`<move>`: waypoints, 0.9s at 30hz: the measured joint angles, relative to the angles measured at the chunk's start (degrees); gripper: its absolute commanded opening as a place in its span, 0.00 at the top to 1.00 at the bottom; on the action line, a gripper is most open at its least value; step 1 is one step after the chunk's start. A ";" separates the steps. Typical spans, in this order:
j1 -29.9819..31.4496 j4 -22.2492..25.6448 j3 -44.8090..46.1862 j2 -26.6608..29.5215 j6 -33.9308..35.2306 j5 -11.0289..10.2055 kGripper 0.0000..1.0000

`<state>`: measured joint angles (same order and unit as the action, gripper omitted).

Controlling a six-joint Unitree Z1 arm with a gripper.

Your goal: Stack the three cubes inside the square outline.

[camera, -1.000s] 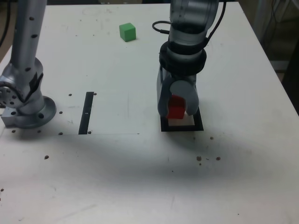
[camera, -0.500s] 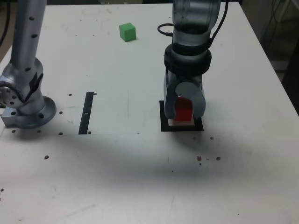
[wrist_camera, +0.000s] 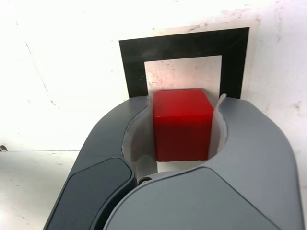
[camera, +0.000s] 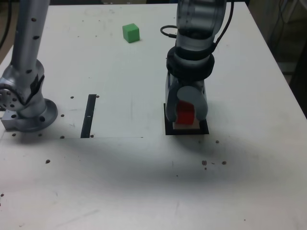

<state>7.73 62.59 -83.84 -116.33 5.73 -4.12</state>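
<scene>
Spreading across both views, the white table (camera: 120, 182) carries everything here, with the arm's grey base (camera: 26, 108) bolted at the exterior view's left and a narrow black strip (camera: 88, 116) lying just to its right. The arm (camera: 196, 33) comes down from the far side over the right half of the table, its gripper (camera: 186, 111) pointing down onto the square outline (camera: 168, 129). In the wrist view the gripper (wrist_camera: 184, 136) has its jaws slightly parted around the red cube (wrist_camera: 182, 124): one jaw shows a thin gap beside the cube, and the other lies so close that contact cannot be judged. The red cube (camera: 185, 113) sits between the jaws on the outline's pale centre (wrist_camera: 182, 74). The green cube (camera: 131, 33) rests well apart, on the far side of the table, left of the arm.
</scene>
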 measured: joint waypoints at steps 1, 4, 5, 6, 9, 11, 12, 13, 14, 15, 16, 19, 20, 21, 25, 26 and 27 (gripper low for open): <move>0.00 0.08 0.07 -0.05 0.00 0.00 0.36; 0.00 0.24 0.18 -0.12 0.00 -0.21 0.25; 0.00 0.31 0.24 -0.12 0.00 -0.32 0.21; 0.00 0.36 0.32 -0.12 0.00 -0.41 0.18; 0.00 0.41 0.52 -0.12 0.00 -0.65 0.09; 0.00 0.66 0.58 -0.11 0.02 -0.79 0.04; 0.00 0.83 0.62 -0.10 0.07 -0.92 0.03; 0.00 1.02 0.69 -0.05 0.17 -1.08 0.01; 0.00 1.24 0.75 0.05 0.28 -1.25 0.01; 0.00 1.48 0.80 0.29 0.39 -1.46 0.00; 0.00 1.65 0.83 0.66 0.49 -1.66 0.00; 0.00 2.09 0.84 2.35 0.56 -2.09 0.00; 0.00 2.23 0.84 2.83 0.56 -2.10 0.00; 0.00 2.38 0.84 3.09 0.56 -2.11 0.00; 0.00 3.51 0.50 3.42 0.31 -2.08 0.00; 0.00 4.11 0.15 3.50 -0.02 -2.07 0.00; 0.00 4.72 -0.39 3.67 -0.58 -2.07 0.00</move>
<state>7.73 67.31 -84.24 -112.66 5.15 -6.19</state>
